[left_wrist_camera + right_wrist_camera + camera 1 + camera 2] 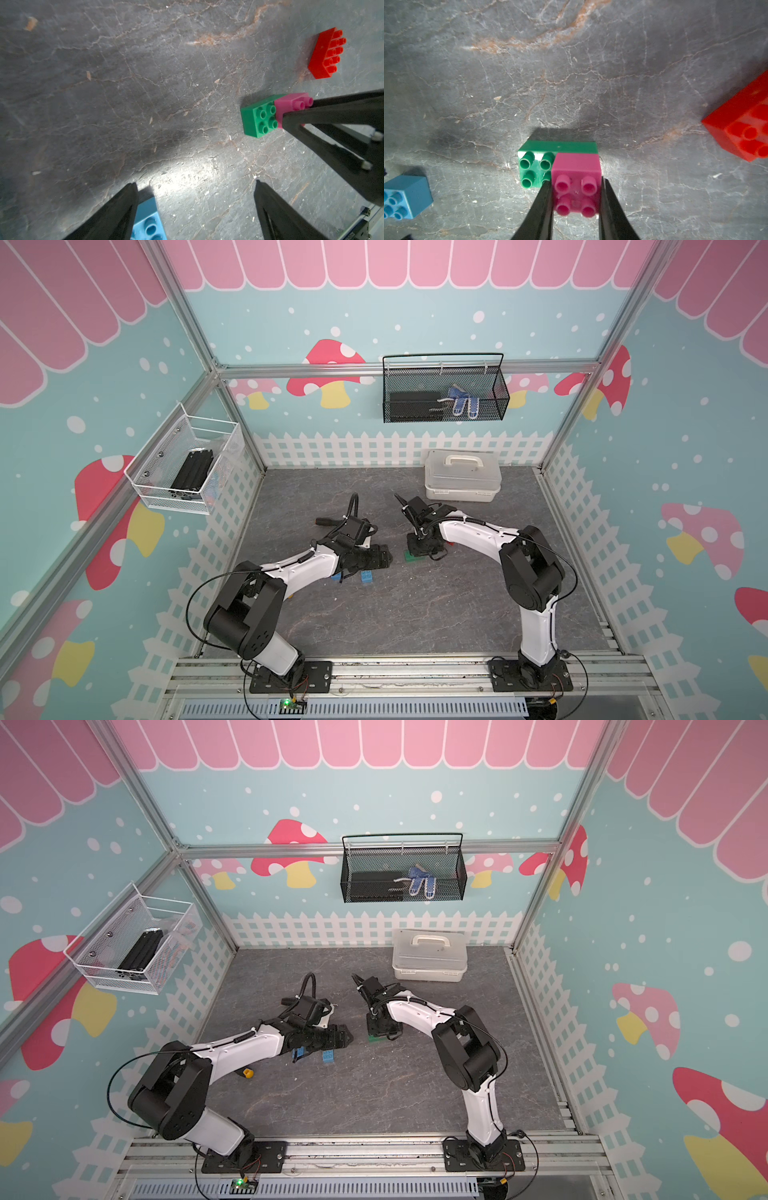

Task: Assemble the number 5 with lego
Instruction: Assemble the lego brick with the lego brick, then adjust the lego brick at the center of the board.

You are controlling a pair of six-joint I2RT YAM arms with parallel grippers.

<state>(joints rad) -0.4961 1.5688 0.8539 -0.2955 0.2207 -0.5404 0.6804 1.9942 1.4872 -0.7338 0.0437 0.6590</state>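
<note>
A small pink brick [576, 187] sits on one end of the long green brick [537, 164], studs up, on the grey table. My right gripper [576, 182] is shut on the pink brick, one finger on each side; the left wrist view shows this pair too, pink brick [291, 104] on green brick [259, 118]. A red brick [743, 128] lies just beyond them. My left gripper [195, 182] hangs open over bare table, one finger beside a blue brick [148, 220]. In both top views two blue bricks [366, 577] [336, 576] lie under the left arm.
A white lidded box [462, 481] stands at the back right of the table. A black-handled screwdriver [326, 521] lies behind the left arm and a yellow handle [248, 1073] shows in front of the arm. Wire baskets [444, 393] hang on the walls.
</note>
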